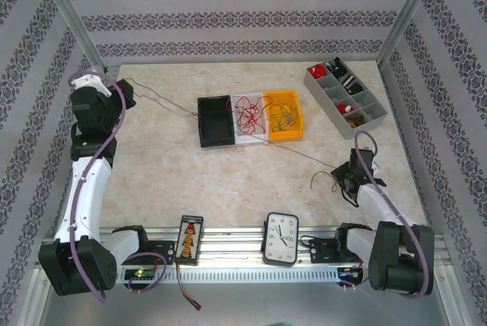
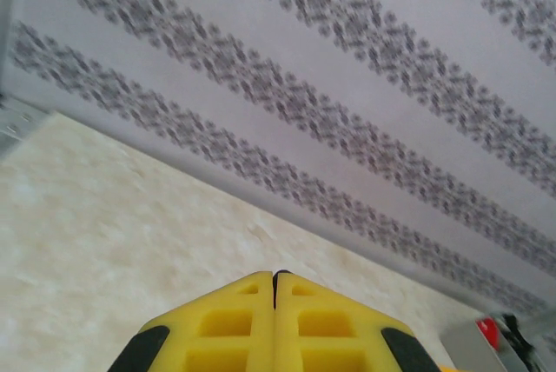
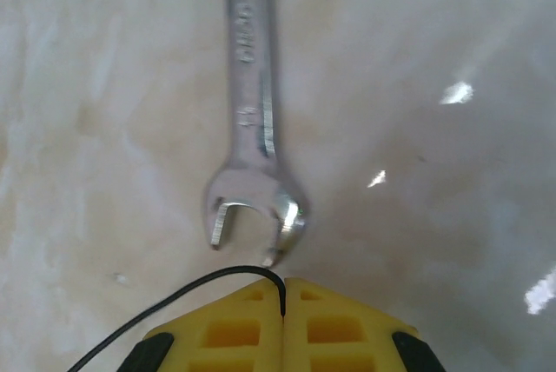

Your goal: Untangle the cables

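Observation:
Red cables (image 1: 246, 115) lie bunched in the white bin, and dark cables (image 1: 283, 116) in the yellow bin. A thin dark cable (image 1: 163, 102) runs taut from the bins to my left gripper (image 1: 129, 91), raised at the back left. Its yellow fingertips (image 2: 276, 275) are shut with a dark sliver pinched between them. Another thin cable (image 1: 300, 154) stretches from the bins to my right gripper (image 1: 340, 179), low over the table at the right. That gripper (image 3: 284, 283) is shut on a black cable (image 3: 187, 292), which curls out to the left.
Black (image 1: 215, 120), white and yellow (image 1: 293, 129) bins stand side by side mid-table. A grey parts organiser (image 1: 346, 96) is at the back right. A clock (image 1: 281, 238) and a small black board (image 1: 190, 238) lie on the front rail. A steel wrench (image 3: 252, 129) lies just ahead of my right fingers.

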Controlling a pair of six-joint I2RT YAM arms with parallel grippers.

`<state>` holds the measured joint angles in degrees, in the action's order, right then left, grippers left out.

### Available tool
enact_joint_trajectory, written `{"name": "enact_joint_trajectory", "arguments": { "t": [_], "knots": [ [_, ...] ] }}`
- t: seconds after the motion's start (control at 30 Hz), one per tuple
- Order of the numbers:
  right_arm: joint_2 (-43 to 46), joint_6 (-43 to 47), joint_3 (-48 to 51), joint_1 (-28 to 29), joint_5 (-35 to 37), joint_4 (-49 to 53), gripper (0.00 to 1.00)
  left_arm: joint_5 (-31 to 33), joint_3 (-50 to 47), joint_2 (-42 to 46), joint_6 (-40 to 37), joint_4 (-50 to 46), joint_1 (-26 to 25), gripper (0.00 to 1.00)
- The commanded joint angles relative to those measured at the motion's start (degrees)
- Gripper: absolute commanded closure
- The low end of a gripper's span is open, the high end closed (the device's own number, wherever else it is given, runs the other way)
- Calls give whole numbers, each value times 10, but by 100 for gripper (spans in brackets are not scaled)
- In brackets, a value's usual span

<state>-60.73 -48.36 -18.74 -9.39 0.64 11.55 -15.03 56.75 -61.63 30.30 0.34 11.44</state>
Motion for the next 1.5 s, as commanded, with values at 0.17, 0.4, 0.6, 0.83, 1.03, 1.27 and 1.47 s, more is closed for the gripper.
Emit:
{"name": "enact_joint_trajectory", "arguments": {
  "t": [0.17, 0.4, 0.6, 0.83, 1.03, 1.27, 1.47],
  "knots": [
    [41, -31, 21, -28, 42, 46, 100, 114, 81, -8, -43, -83, 31, 100],
    [80, -54, 33, -76, 40, 67, 100, 177, 78, -30, 78, -127, 113, 100],
    [69, -36, 26, -81, -5, 35, 100, 51, 62, -48, 80, -72, 117, 100],
    [65, 11, 9, -75, -42, 9, 100, -131, 75, -38, 58, -28, 96, 100],
    [75, 29, 5, -75, -52, 8, 100, -180, 108, -38, 51, -20, 28, 100],
    [76, 37, 1, -73, -62, 1, 100, -156, 158, -82, 40, -15, -97, 100],
    [76, 48, -4, -71, -75, -2, 100, -121, 170, -122, 28, 13, -154, 100]
  ]
}}
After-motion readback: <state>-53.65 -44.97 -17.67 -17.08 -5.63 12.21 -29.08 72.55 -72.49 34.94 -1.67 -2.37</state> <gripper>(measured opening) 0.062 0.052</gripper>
